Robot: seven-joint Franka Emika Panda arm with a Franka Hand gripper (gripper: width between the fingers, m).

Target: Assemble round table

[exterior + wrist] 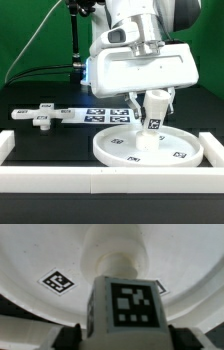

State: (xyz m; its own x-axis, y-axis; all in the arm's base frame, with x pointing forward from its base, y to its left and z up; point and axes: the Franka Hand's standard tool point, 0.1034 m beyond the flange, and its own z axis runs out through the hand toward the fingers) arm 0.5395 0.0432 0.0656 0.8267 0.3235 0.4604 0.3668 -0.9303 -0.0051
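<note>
The large white rimmed disc lies on the black table near the front rail. My gripper is shut on the short thick white post, which carries a black-and-white tag and is tilted, its lower end at the disc's middle. In the wrist view the post fills the centre between my dark fingers, with the disc behind it and a tag on the disc's face. The cross-shaped piece lies on the table at the exterior view's left.
The marker board lies behind the disc. A long white rail runs along the front, with short rails at the left and right ends. A black pole stands at the back.
</note>
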